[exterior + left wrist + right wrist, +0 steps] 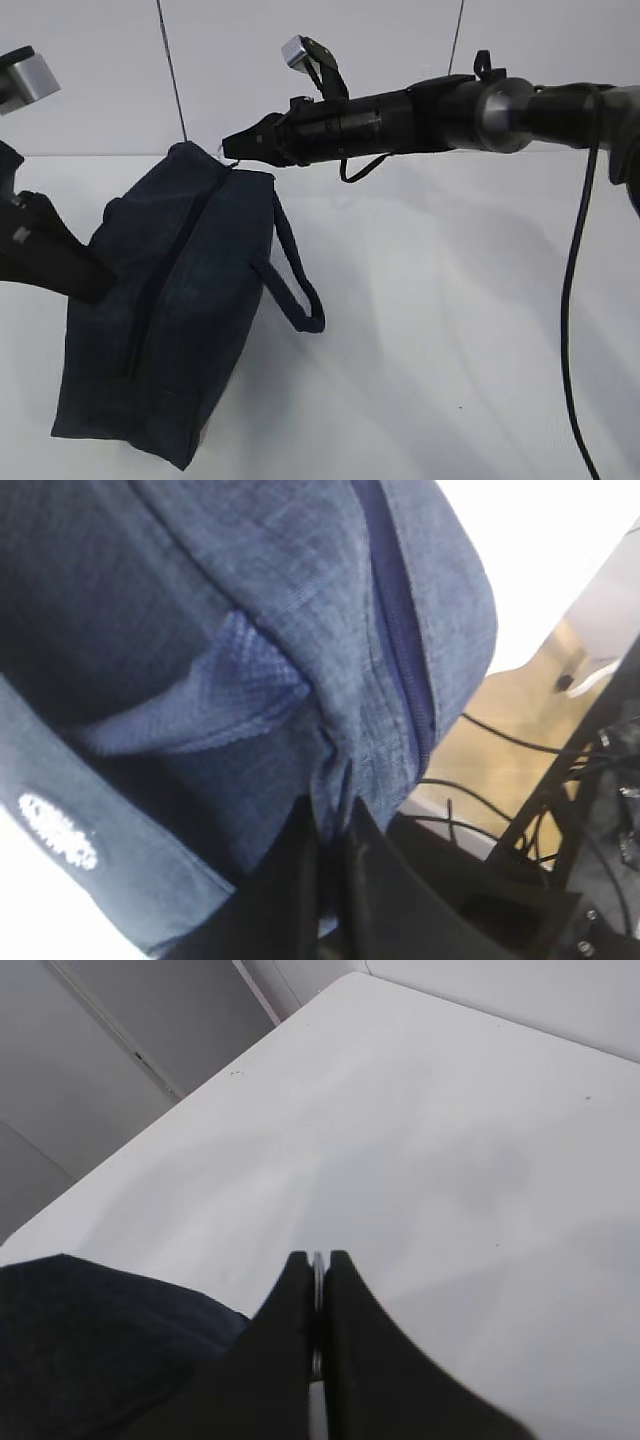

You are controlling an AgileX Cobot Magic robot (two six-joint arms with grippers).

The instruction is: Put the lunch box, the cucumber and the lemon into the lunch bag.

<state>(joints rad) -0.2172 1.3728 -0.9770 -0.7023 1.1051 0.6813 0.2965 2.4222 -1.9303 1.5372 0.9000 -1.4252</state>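
Note:
The dark navy lunch bag (170,320) stands on the white table, its top zipper (170,270) running along the upper face. My left gripper (335,810) is shut on a fold of the bag's fabric (345,750) at the bag's left end (90,270). My right gripper (232,146) reaches in from the right to the bag's far top corner and is shut on the silver ring pull (317,1300), which shows as a thin metal edge between the jaws. The lunch box, the cucumber and the lemon are out of view.
A strap handle (295,280) hangs off the bag's right side. The white table (470,330) stretches to the right of the bag. A black cable (572,290) hangs from my right arm. White wall panels stand behind.

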